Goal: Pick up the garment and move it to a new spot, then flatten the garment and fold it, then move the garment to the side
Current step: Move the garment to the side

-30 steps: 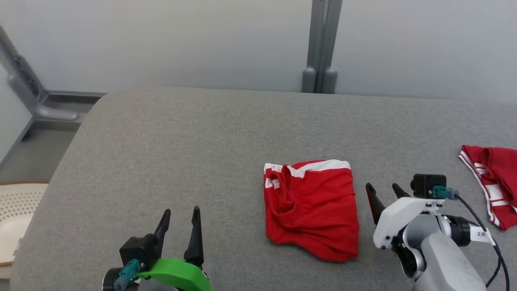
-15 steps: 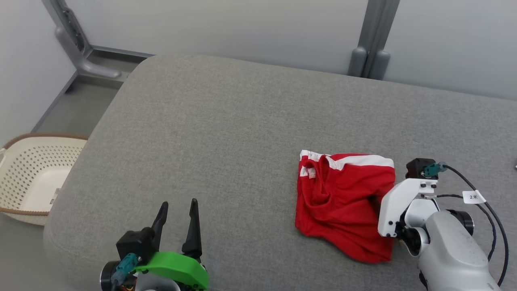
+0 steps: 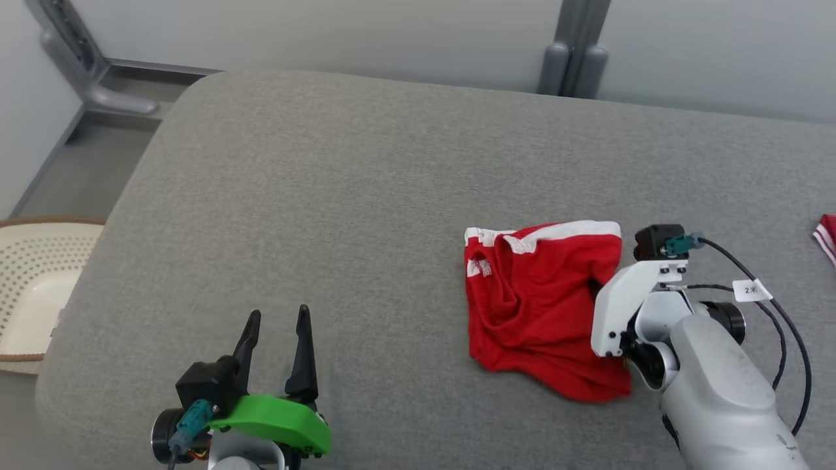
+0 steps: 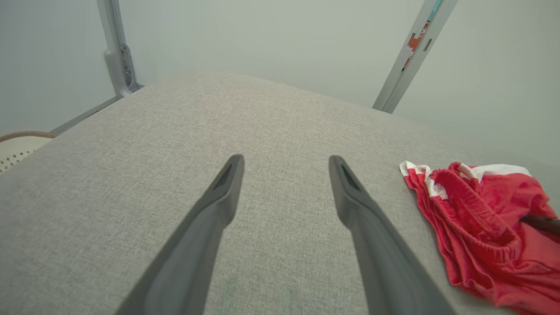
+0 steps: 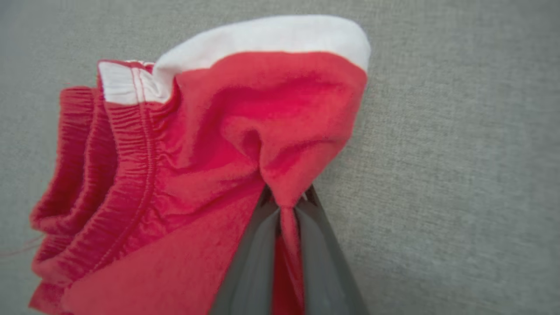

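The garment [image 3: 529, 307] is a pair of red shorts with white trim, lying crumpled right of centre on the grey padded surface [image 3: 326, 196]. My right gripper [image 5: 286, 201] is shut on a pinched fold at the garment's [image 5: 210, 144] right edge, with red cloth squeezed between the two dark fingers. In the head view the white wrist housing [image 3: 627, 307] covers those fingers. My left gripper [image 3: 274, 320] stands open at the lower left, nothing between its fingers [image 4: 218, 197], well to the left of the garment [image 4: 481, 227].
A cream perforated basket [image 3: 26, 307] sits on the floor past the surface's left edge. A second red and white cloth [image 3: 828, 235] pokes in at the far right. A grey post [image 3: 575, 52] stands behind the surface's far edge.
The head camera has shifted. My right gripper has come in to the garment's right edge and shut on it, bunching the cloth there. The left gripper stays open in place.
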Controlling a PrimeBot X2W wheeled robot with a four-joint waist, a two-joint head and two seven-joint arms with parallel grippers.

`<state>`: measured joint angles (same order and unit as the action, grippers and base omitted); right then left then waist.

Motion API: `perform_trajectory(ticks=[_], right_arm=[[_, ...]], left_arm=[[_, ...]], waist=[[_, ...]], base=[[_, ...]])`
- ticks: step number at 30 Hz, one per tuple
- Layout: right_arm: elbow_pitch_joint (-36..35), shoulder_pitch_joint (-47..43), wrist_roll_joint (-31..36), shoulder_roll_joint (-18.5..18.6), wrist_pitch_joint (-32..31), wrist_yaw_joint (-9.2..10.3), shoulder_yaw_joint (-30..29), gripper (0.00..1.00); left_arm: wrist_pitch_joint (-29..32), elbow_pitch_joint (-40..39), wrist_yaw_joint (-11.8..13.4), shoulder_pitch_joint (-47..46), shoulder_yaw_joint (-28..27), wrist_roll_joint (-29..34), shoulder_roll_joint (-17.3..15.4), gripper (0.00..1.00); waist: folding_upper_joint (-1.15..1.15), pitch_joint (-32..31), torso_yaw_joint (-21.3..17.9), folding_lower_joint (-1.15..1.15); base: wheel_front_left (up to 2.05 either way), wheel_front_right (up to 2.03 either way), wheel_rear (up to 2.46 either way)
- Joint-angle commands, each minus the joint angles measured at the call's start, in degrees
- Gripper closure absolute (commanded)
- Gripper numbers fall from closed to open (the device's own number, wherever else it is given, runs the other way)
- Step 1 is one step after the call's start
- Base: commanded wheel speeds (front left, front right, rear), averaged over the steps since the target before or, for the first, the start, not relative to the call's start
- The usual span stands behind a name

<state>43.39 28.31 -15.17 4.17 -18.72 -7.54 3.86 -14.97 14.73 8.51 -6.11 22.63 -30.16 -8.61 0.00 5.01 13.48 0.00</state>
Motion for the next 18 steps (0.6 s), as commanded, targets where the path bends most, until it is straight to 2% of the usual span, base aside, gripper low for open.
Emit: perform_trajectory(ticks=[1, 10, 18], right_arm=[[-1.03, 0.97, -0.71, 0.99, 0.12, 0.12, 0.73, 1.0], [-8.28, 1.8, -2.63, 7.79, -2.49, 0.12, 5.27, 1.0], [-13.76, 1.2, -4.69, 12.02, -5.15, 0.11, 5.57, 1.0]], left_arm=[[-0.23, -0.35, -0.09, -0.84, -0.06, 0.7, -0.34, 0.0], [-0.02, -1.47, -0.75, -2.77, 0.85, 1.09, 0.21, 0.0], [1.6, -2.99, -1.14, -6.1, 2.24, 2.64, -0.89, 0.0]], waist=[[0.0, 0.85, -5.68, 0.0], [0.0, 3.6, -20.31, 0.0], [0.0, 7.34, -29.3, 0.0]], base=[[0.0, 0.0, 0.0], [0.0, 0.0, 0.0], [0.0, 0.0, 0.0]])
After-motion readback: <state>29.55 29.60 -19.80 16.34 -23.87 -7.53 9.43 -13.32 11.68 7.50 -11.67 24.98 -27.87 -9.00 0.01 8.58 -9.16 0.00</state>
